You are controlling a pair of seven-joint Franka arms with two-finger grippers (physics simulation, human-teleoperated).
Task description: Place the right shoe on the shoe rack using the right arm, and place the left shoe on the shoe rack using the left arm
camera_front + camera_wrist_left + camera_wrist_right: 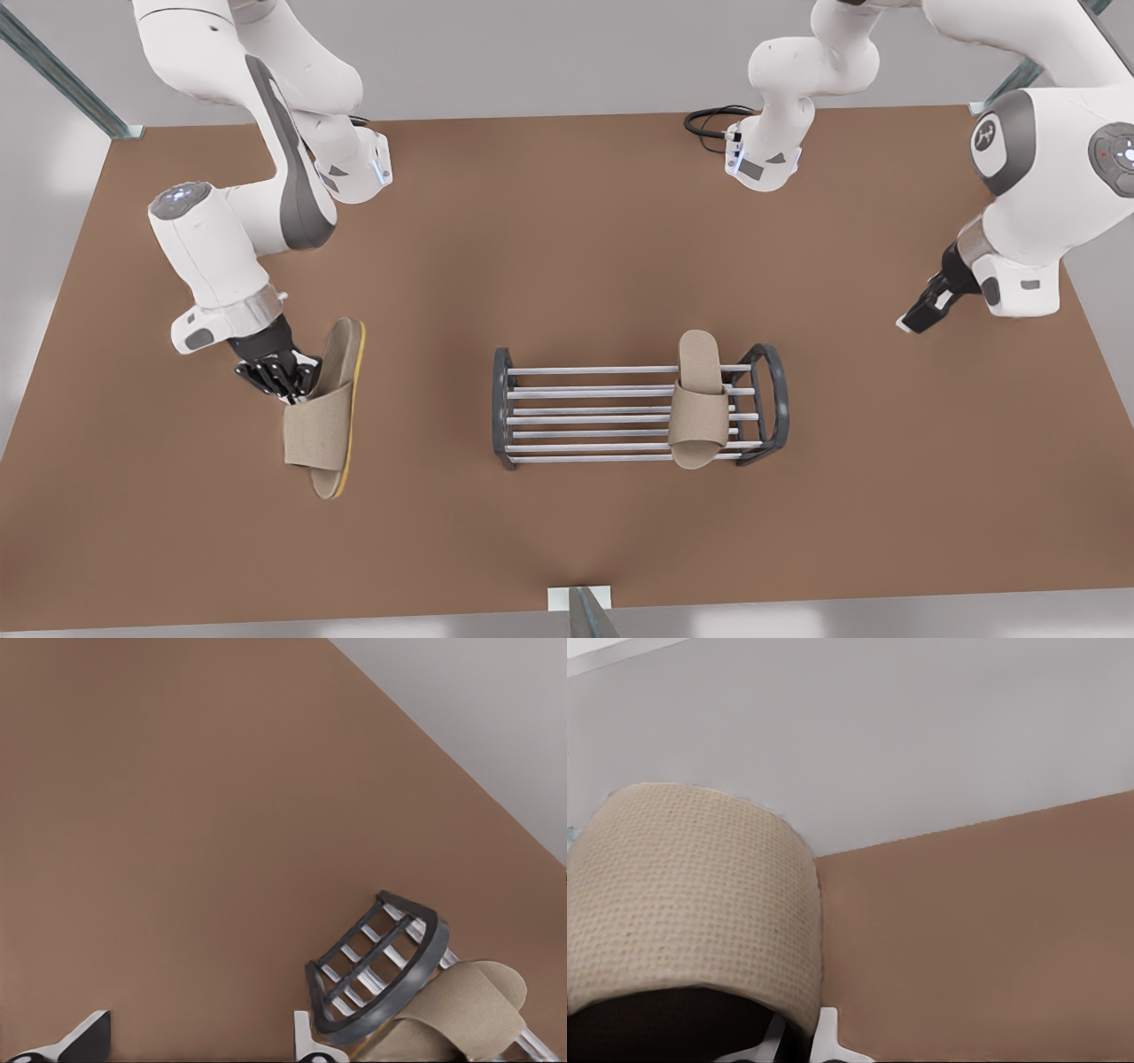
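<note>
Beige slipper (321, 424) grasped by right end effector (282, 381); left end effector (912, 321) released near rack (502, 403).

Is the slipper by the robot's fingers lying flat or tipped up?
Tipped up. The slipper stands on its side edge, yellow sole rim showing, gripped by the right gripper.

My workspace: a brown tabletop (567, 248), matte and uniform. A black cable (709, 120) lies coiled near its far edge. Grey metal struts (62, 75) stand at the far corners, against a pale grey wall (532, 53).
</note>
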